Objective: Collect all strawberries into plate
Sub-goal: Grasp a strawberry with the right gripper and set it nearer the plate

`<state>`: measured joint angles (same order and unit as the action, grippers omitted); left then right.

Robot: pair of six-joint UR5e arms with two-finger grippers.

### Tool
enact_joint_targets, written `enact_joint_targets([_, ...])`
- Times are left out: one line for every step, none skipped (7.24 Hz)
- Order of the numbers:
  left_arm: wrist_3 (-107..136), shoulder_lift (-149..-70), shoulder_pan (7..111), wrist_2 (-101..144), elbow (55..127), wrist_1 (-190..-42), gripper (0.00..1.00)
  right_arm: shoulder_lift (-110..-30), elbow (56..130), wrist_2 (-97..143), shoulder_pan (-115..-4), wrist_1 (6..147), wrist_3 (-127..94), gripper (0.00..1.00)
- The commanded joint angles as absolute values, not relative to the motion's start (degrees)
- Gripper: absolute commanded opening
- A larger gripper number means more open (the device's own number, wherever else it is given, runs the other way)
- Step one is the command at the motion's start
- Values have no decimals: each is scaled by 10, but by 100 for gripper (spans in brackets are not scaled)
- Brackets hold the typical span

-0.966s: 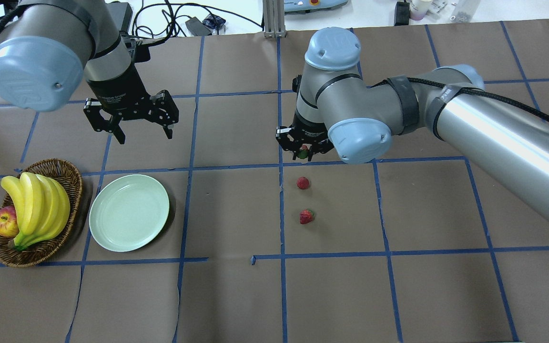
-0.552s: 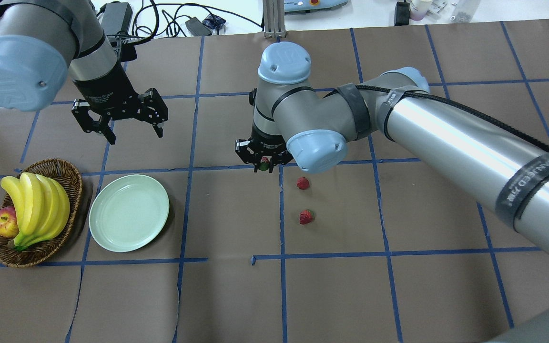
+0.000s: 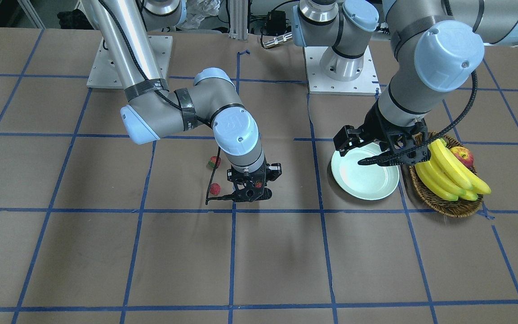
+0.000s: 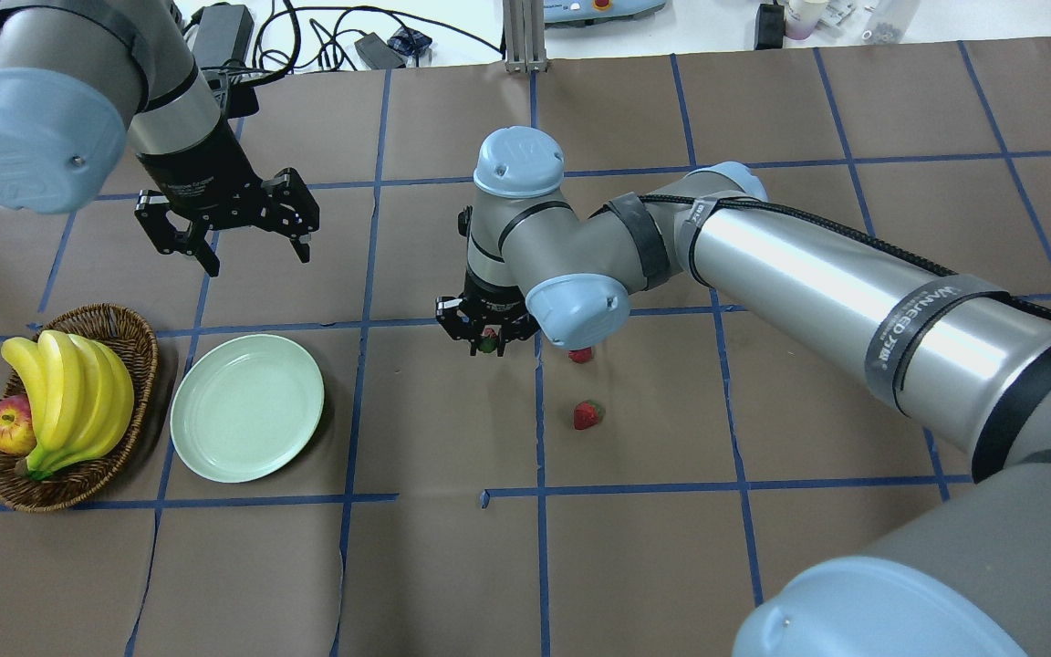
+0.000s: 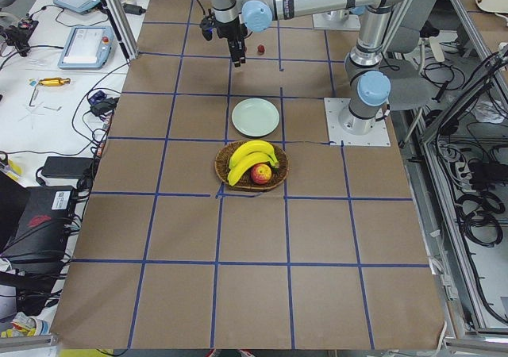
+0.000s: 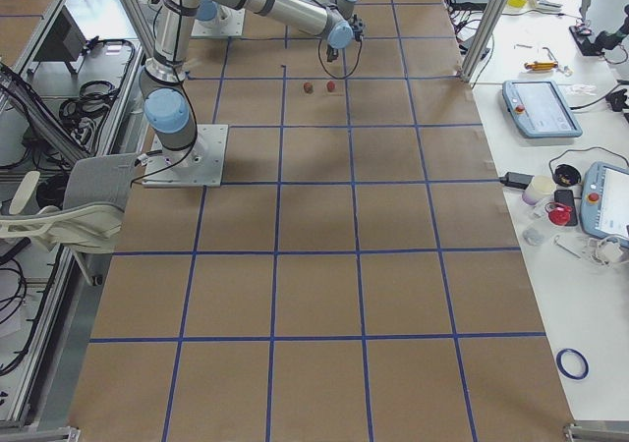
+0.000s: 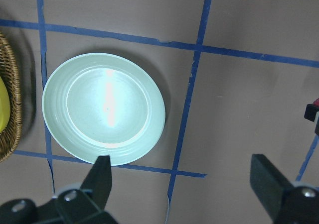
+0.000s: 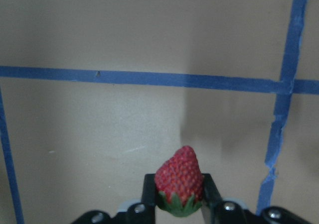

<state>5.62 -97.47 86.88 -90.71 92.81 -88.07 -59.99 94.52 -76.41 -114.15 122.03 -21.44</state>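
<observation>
My right gripper (image 4: 487,345) is shut on a strawberry (image 8: 179,179) and holds it above the table, right of the plate. Two more strawberries lie on the brown table: one (image 4: 581,354) partly under my right arm's wrist, the other (image 4: 587,415) just in front of it. They also show in the front view (image 3: 214,161) (image 3: 215,188). The pale green plate (image 4: 247,406) sits empty beside the basket and shows in the left wrist view (image 7: 103,108). My left gripper (image 4: 256,260) is open and empty, hovering behind the plate.
A brown wicker basket (image 4: 129,321) stands left of the plate. It holds a bunch of bananas (image 4: 78,392) and a red-yellow apple (image 4: 8,425). Blue tape lines grid the brown table cover. Cables and devices lie beyond the table's far edge.
My right gripper has moved left with the strawberry, from beside the two loose berries to past the centre tape line. My left arm has shifted slightly left.
</observation>
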Motion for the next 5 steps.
enact_joint_targets([56,-975,869,-907,930,-881,100,-596,947,-763,-1142,1215,-212,58])
enact_joint_targets([56,-977,869,-908,929,-881,100,-595,954,-763,-1142,1214,-212,59])
enact_joint_targets([56,-978,869,-908,930,-881,100,-595,960,-763,-1146,1215,-212,64])
enact_joint_targets([56,-978,869,-909,929,-881,100,-600,959,-764,-1149,1216,-217,81])
enact_joint_targets([56,-979,869,-910,929,-881,100,-619,956,-765,-1148,1212,-220,100])
